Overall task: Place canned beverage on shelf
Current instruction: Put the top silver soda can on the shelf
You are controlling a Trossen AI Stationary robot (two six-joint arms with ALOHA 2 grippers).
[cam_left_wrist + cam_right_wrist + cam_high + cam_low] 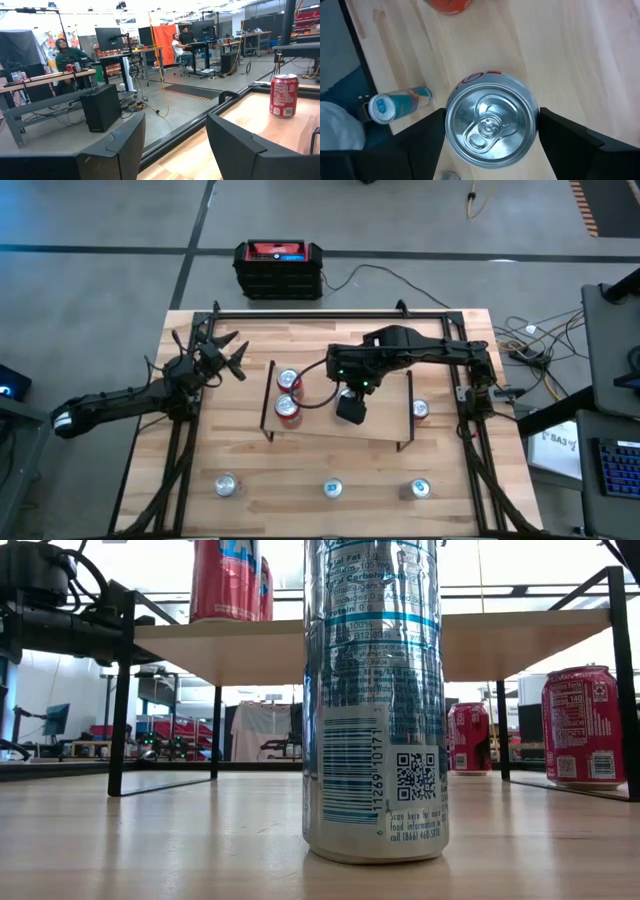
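Right pincer (492, 132): centre of the high view, above the shelf (380, 420); fingers spread on either side of a silver can with red lettering (491, 122), not gripping.
Silver can with red lettering: upright on the shelf, top facing the wrist camera.
Shelf cans (288, 395): two more, at the shelf's left end in the high view.
Left pincer (222, 355): upper left of the worktop (440, 470), open, holding nothing.
Silver cans (331, 489): three along the bottom edge of the worktop.
Side can (420, 410): on the worktop, right of the shelf.
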